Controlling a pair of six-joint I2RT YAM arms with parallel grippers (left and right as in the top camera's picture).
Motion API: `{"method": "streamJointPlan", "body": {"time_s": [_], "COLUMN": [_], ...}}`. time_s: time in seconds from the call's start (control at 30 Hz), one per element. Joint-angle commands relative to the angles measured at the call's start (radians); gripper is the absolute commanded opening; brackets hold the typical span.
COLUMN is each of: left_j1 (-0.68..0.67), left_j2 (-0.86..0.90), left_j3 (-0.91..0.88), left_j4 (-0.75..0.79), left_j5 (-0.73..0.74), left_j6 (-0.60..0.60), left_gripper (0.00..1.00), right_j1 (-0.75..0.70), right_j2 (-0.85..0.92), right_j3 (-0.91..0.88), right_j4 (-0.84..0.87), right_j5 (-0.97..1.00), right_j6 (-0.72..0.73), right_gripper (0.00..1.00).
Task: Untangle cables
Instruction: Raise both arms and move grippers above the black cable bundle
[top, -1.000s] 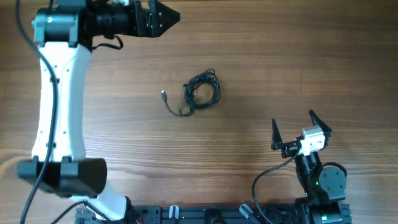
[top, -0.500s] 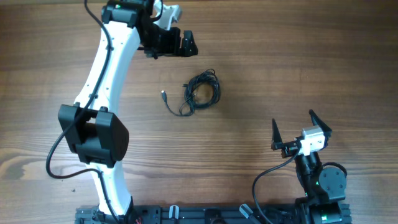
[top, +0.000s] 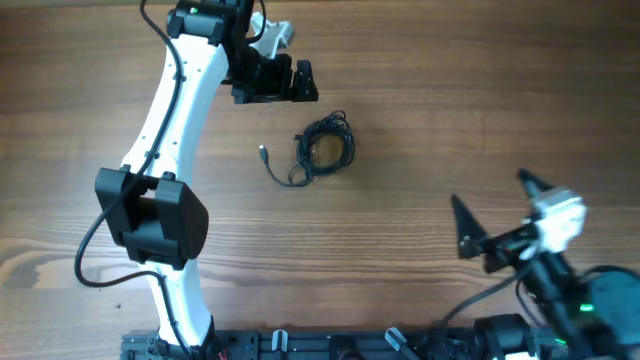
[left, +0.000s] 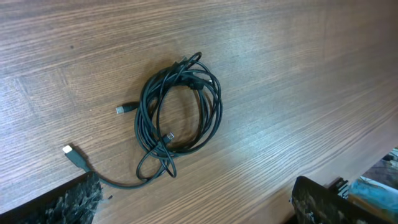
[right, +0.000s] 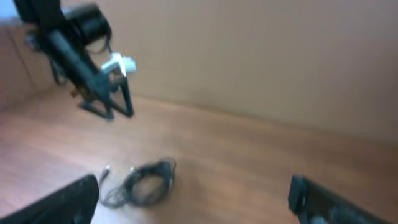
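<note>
A tangled coil of thin black cable (top: 322, 148) lies on the wooden table, one loose end with a small plug (top: 263, 153) trailing to its left. It also shows in the left wrist view (left: 179, 116) and, blurred, in the right wrist view (right: 146, 182). My left gripper (top: 296, 80) hovers above and to the left of the coil, open and empty, both fingers (left: 193, 202) wide apart. My right gripper (top: 495, 215) is at the lower right, far from the coil, open and empty (right: 193, 199).
The wooden table (top: 450, 90) fills the view. The left arm's white links (top: 160, 130) run down the left side. The arm bases and a black rail (top: 330, 345) sit along the front edge.
My left gripper has come down from the top edge toward the coil and shifted slightly right. My right arm has just moved right and lifted, blurring its view.
</note>
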Motion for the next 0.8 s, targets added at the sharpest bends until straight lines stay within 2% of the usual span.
{"method": "streamJointPlan", "body": {"time_s": [0.0, 0.03, 0.1, 0.2, 0.33, 0.5, 0.63, 0.77], "left_j1": [0.005, 0.005, 0.005, 0.005, 0.009, 0.011, 0.011, 0.013], "left_j2": [0.001, 0.001, 0.001, 0.001, 0.001, 0.001, 0.001, 0.001], "left_j3": [0.007, 0.007, 0.007, 0.007, 0.007, 0.007, 0.007, 0.007], "left_j4": [0.005, 0.006, 0.01, 0.01, 0.01, 0.0, -0.002, -0.009], "left_j5": [-0.001, -0.001, -0.001, -0.001, -0.024, -0.083, -0.087, -0.087], "left_j6": [0.016, 0.016, 0.016, 0.016, 0.016, 0.016, 0.016, 0.016], "left_gripper": [1.0, 1.0, 1.0, 1.0, 1.0, 1.0, 1.0, 1.0], "right_j1": [0.002, 0.002, 0.002, 0.002, 0.003, 0.021, 0.055, 0.058], "right_j2": [0.386, 0.531, 0.76, 1.036, 1.312, 1.603, 1.755, 1.783], "right_j3": [0.441, 0.594, 0.805, 0.963, 0.966, 0.954, 0.949, 0.944], "right_j4": [-0.301, -0.414, -0.529, -0.481, -0.369, -0.41, -0.439, -0.436], "right_j5": [0.026, 0.044, 0.061, 0.062, -0.039, -0.133, -0.079, -0.034], "right_j6": [-0.084, -0.088, -0.104, -0.103, -0.086, 0.015, 0.138, 0.213], "right_gripper": [1.0, 1.0, 1.0, 1.0, 1.0, 1.0, 1.0, 1.0]}}
